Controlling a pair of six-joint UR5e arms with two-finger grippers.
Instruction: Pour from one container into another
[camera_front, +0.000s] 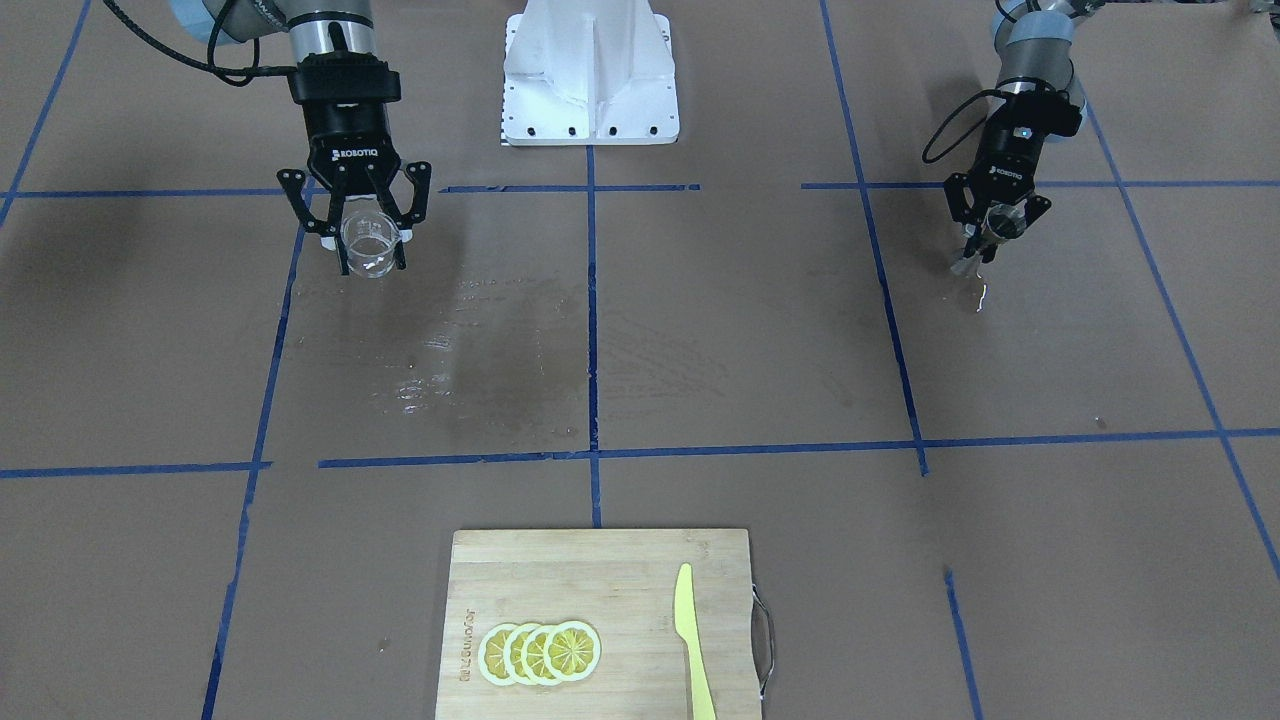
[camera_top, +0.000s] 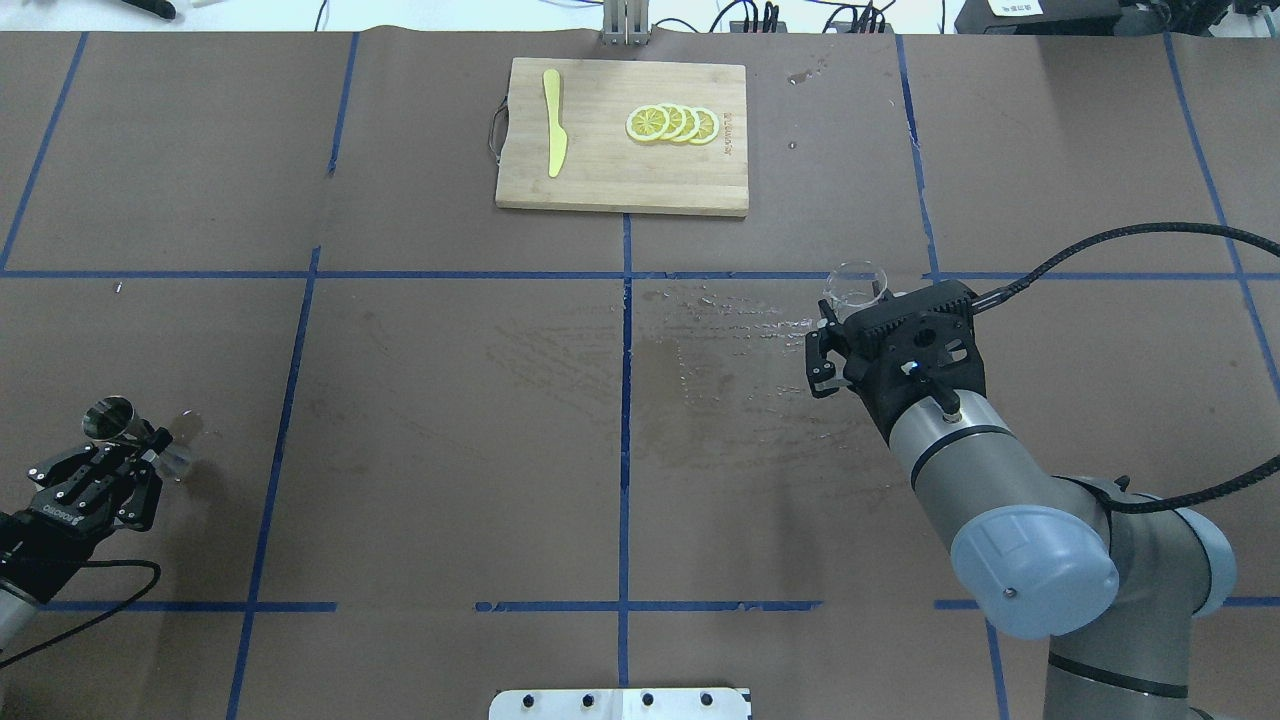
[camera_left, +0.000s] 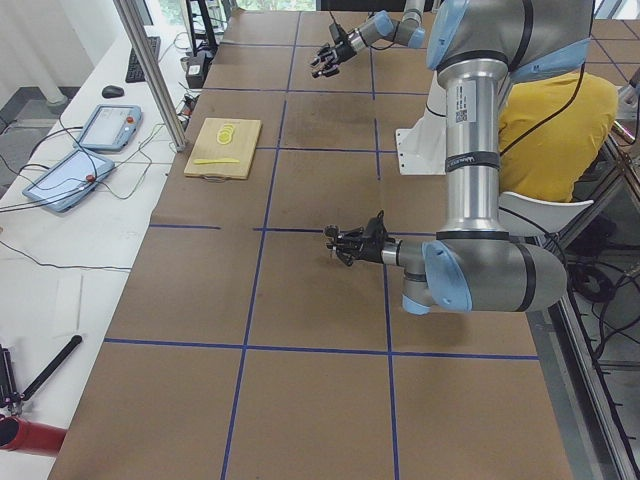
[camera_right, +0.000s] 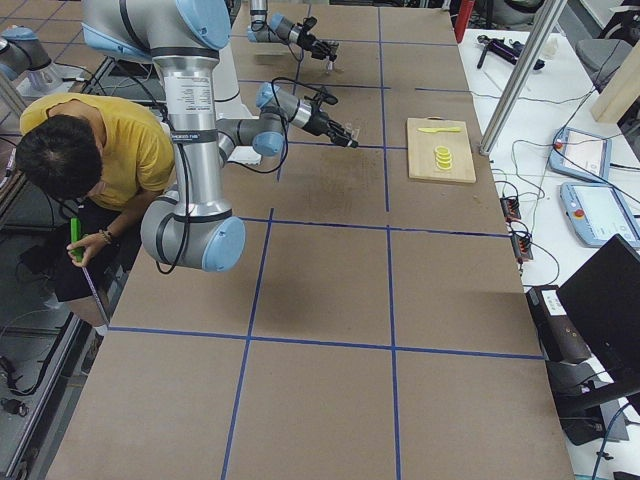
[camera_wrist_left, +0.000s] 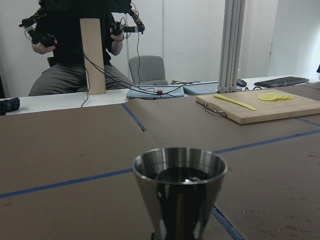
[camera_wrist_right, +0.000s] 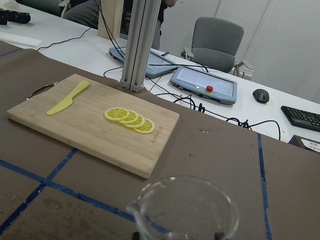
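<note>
Jigger (camera_wrist_left: 179, 192) clamped in left hand (camera_top: 146, 448), glass cup (camera_top: 856, 286) clamped in right hand (camera_front: 372, 258), well apart.

Clear glass cup (camera_front: 367, 243), R side, seems empty; silvery jigger (camera_wrist_left: 179, 187), L side.

Txt: ROBOTIQ on right claw (camera_front: 371, 258); cutting board (camera_front: 600, 580) logo illegible.

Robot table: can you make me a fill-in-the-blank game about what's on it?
The right gripper holds the glass cup; the left gripper holds the jigger, made of shiny ____.
The knife on the cutting board is coloured ____.
The board also carries ____ lemon slices.
Missing words: metal, yellow, four.
</note>
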